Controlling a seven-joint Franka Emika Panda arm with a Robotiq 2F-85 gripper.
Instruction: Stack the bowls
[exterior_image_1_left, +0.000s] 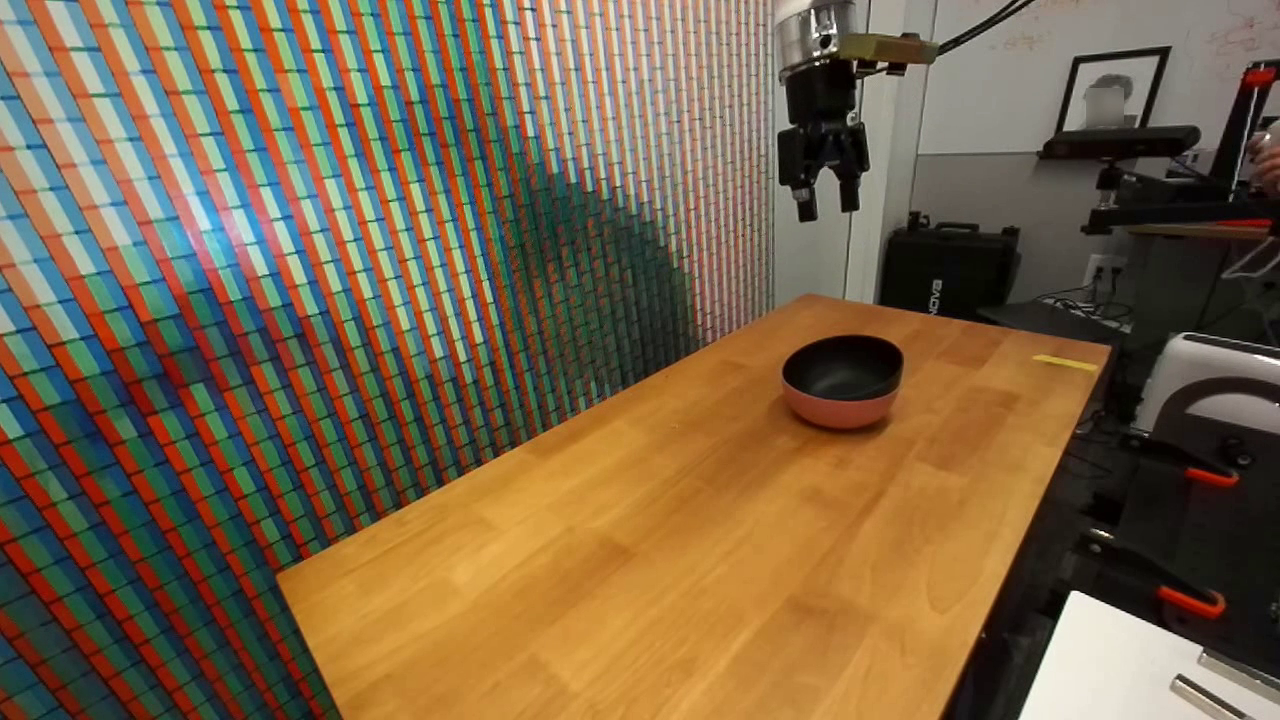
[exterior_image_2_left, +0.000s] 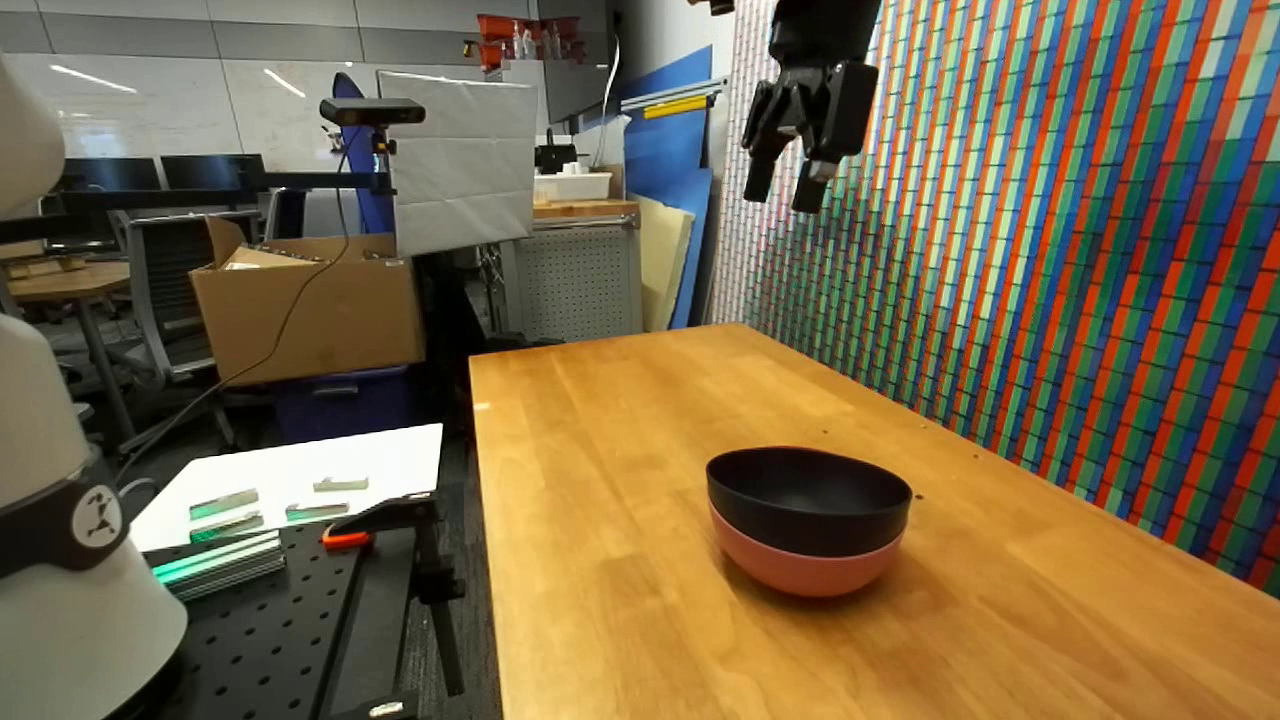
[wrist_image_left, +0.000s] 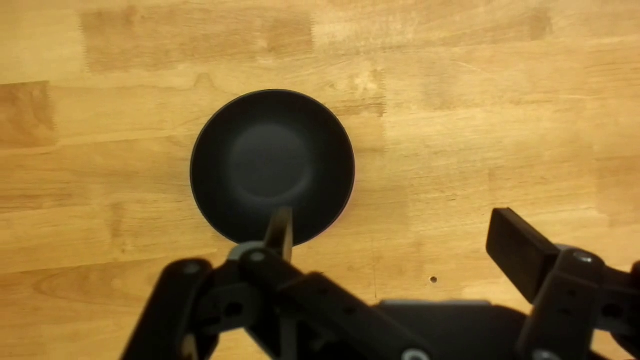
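Observation:
The black bowl (exterior_image_1_left: 846, 366) sits inside the pink-red bowl (exterior_image_1_left: 840, 411) on the wooden table. Both exterior views show this nesting, with the black bowl (exterior_image_2_left: 808, 505) above the pink-red bowl (exterior_image_2_left: 808, 572). The black bowl's rim stands above the pink-red bowl and looks slightly tilted in the exterior views. In the wrist view the black bowl (wrist_image_left: 272, 162) shows from above and hides nearly all of the pink-red bowl. My gripper (exterior_image_1_left: 828, 205) is open and empty, high above the table. It shows also in an exterior view (exterior_image_2_left: 783, 197) and in the wrist view (wrist_image_left: 392, 225), its fingers wide apart.
The wooden table (exterior_image_1_left: 620, 560) runs along a colourful tiled wall (exterior_image_1_left: 400, 250). A yellow tape strip (exterior_image_1_left: 1065, 362) lies near a table edge. A white board (exterior_image_2_left: 300, 470) with metal pieces and a black perforated bench (exterior_image_2_left: 270, 640) stand beside the table, near the robot's base (exterior_image_2_left: 60, 580).

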